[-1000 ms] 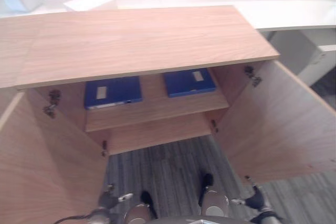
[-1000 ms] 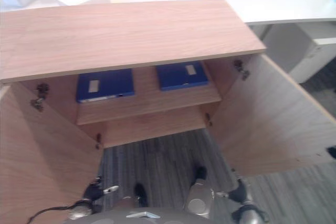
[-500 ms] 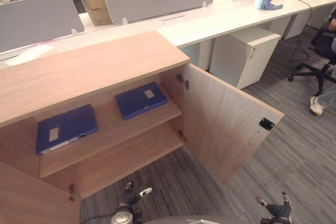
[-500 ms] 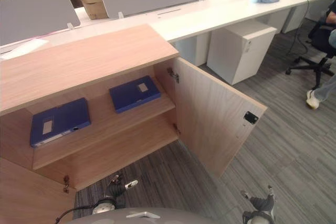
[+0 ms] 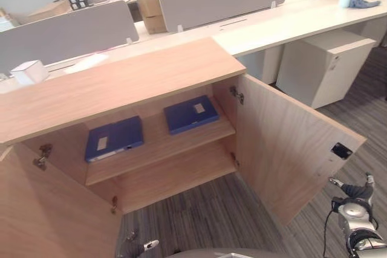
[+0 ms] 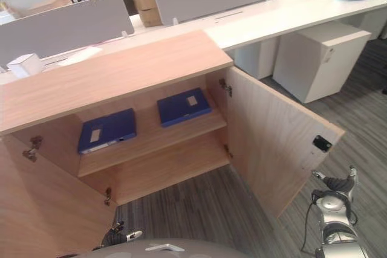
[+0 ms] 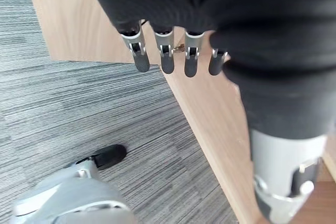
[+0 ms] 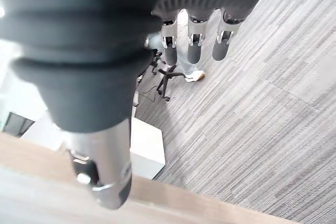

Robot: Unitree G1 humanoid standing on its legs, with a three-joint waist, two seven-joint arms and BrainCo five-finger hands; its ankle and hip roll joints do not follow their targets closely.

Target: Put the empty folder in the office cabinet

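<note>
lying flat on the cabinet [image 5: 181,149] shelf, both blue folders [image 5: 113,138] look light, stiff, best gripped by an edge; left robot hand [image 7: 173,51] and right robot hand [image 8: 197,38] hang loose-fingered, empty.

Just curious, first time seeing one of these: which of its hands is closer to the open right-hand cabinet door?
Right. The right hand hangs open just beside the right cabinet door's outer edge. The left hand hangs low by the left door, across the cabinet opening.
</note>
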